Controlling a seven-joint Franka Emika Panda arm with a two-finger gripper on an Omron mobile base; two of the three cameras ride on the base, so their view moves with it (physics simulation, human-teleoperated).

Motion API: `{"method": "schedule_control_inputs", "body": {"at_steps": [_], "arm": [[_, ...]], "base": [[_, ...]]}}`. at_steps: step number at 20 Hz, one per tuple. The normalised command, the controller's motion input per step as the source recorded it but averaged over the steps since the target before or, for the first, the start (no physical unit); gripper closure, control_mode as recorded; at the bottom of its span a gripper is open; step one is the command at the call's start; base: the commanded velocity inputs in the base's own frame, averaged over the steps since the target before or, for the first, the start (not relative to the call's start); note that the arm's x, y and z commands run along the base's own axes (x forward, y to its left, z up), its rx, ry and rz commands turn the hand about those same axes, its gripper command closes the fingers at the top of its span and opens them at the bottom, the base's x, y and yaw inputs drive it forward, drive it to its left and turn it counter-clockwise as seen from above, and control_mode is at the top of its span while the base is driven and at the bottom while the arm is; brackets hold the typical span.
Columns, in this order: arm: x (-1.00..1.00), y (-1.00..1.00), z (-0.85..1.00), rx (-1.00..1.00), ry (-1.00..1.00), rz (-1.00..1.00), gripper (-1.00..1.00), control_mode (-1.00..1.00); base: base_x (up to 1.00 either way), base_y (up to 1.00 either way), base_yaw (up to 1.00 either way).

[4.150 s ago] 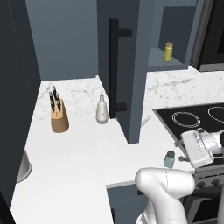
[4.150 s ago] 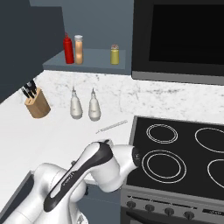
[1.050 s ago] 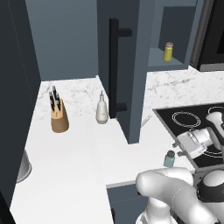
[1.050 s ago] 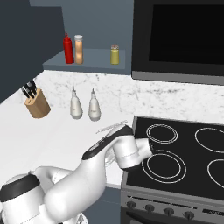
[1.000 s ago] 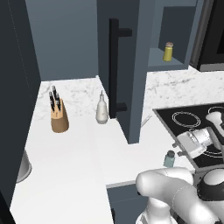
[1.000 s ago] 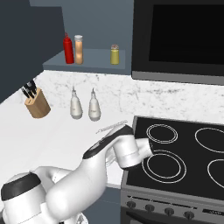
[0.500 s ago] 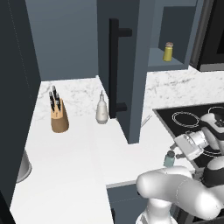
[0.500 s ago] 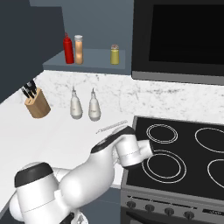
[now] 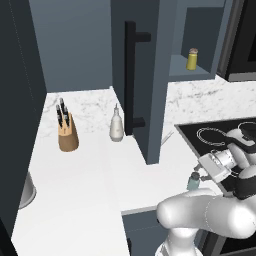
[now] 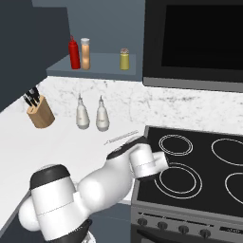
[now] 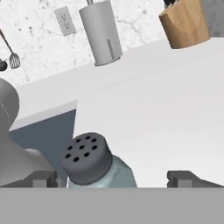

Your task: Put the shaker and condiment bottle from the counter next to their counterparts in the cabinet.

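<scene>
The shaker [image 9: 193, 181], a pale blue-green jar with a dark perforated cap [image 11: 84, 156], stands on the white marble counter [image 9: 75, 190] by its front edge, next to the stove. My gripper [image 11: 113, 178] is open and level with it, one fingertip on each side and not touching it. In the left base view the gripper [image 9: 201, 175] sits just right of the jar. The cabinet door [image 9: 142, 75] hangs open. On the cabinet shelf [image 10: 102, 61] stand the orange condiment bottle [image 10: 85, 53] beside a red bottle [image 10: 74, 52], and a yellow jar [image 10: 124, 59].
A knife block [image 9: 67, 132] and two white pear-shaped bottles [image 10: 82, 114] [image 10: 101, 115] stand at the back of the counter. A thin utensil [image 10: 121, 137] lies near the black stove [image 10: 199, 161]. A grey roll [image 11: 101, 33] stands by the wall. The counter edge [image 11: 43, 114] is close.
My hand has crept a little closer to the shaker. The shaker and the shelf items have not moved.
</scene>
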Motion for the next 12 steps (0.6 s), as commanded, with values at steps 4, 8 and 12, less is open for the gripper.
{"method": "schedule_control_inputs", "body": {"at_steps": [4,8,12], "arm": [[0.00,0.00,-0.14,0.00,0.00,0.00,-1.00,-1.00],[-0.01,0.00,-0.11,0.00,0.00,0.00,-1.00,-1.00],[-0.08,0.00,-0.09,0.00,0.00,0.00,-1.00,-1.00]], "base": [[0.00,0.00,0.00],[0.00,0.00,0.00],[0.00,0.00,0.00]]}}
